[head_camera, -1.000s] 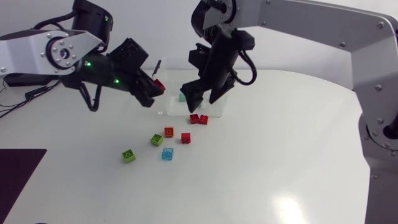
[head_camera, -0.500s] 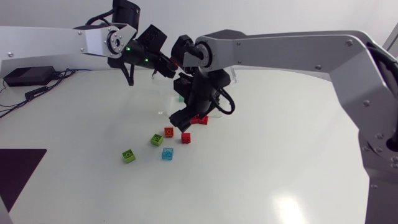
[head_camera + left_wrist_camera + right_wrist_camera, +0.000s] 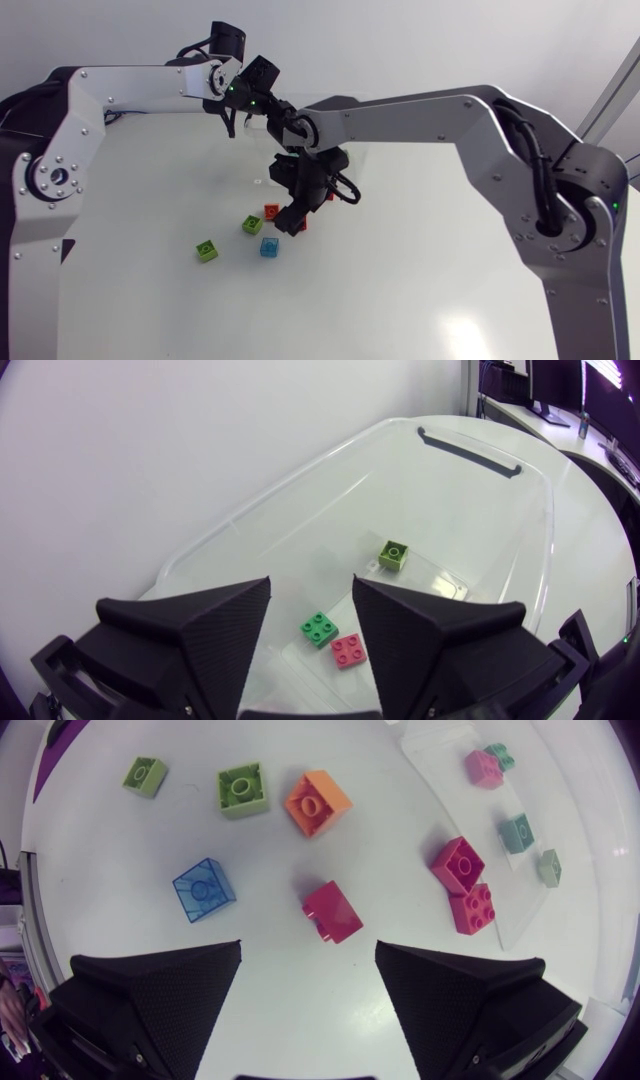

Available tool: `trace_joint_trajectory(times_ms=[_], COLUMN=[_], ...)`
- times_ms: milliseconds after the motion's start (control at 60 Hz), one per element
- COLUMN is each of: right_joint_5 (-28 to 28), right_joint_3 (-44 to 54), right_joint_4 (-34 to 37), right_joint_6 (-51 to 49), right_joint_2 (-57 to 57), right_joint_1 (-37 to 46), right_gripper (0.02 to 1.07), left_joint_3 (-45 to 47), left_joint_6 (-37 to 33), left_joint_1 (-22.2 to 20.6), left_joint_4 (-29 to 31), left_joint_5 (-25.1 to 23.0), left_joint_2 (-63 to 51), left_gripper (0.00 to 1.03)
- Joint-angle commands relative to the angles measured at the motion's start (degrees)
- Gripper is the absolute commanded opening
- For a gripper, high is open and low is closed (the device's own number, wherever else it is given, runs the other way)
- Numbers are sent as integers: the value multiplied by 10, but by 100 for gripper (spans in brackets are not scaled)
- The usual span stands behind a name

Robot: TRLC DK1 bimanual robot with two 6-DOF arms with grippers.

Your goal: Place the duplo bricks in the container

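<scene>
In the left wrist view my left gripper (image 3: pixel 310 615) hangs open and empty over the clear plastic container (image 3: pixel 250 520). Inside lie a green brick (image 3: pixel 319 628), a pink-red brick (image 3: pixel 348 651) and a lime brick (image 3: pixel 394 555). My right gripper (image 3: pixel 308 970) is open, low over the table, with a red brick (image 3: pixel 333 910) just ahead of its fingers. Beyond it lie a blue brick (image 3: pixel 204 889), an orange brick (image 3: pixel 317 804), a green brick (image 3: pixel 243 789) and a lime brick (image 3: pixel 145 775). Two joined red bricks (image 3: pixel 465 885) rest beside the container.
In the head view my left gripper (image 3: pixel 268 98) and my right gripper (image 3: pixel 290 216) are close together at the table's back middle, and the two arms cross there. The loose bricks, among them the lime brick (image 3: pixel 206 250), lie in a cluster in front of the container.
My left gripper carried a red brick back over the container and opened; the brick is no longer between its fingers. My right gripper dropped down and forward to the loose red brick.
</scene>
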State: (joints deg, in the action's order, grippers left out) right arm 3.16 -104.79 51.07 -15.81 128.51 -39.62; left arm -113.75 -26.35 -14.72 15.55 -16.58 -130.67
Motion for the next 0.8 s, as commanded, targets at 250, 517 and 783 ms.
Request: trace_joint_trajectory(times_ms=[250, 517, 783], right_joint_5=[0, 0, -3], right_joint_3=[-43, -63, -10], right_joint_4=[-2, 2, -12], right_joint_6=[-44, -47, -40], right_joint_2=[67, 80, 39], right_joint_1=[9, -7, -17], right_gripper=[92, 59, 17], left_joint_3=[17, 164, 249], left_joint_6=[6, -11, -20], left_joint_1=[12, 29, 54], left_joint_4=[4, -49, -77], left_joint_5=[-3, -3, -14], left_joint_2=[12, 128, 207], left_gripper=[84, 85, 88])
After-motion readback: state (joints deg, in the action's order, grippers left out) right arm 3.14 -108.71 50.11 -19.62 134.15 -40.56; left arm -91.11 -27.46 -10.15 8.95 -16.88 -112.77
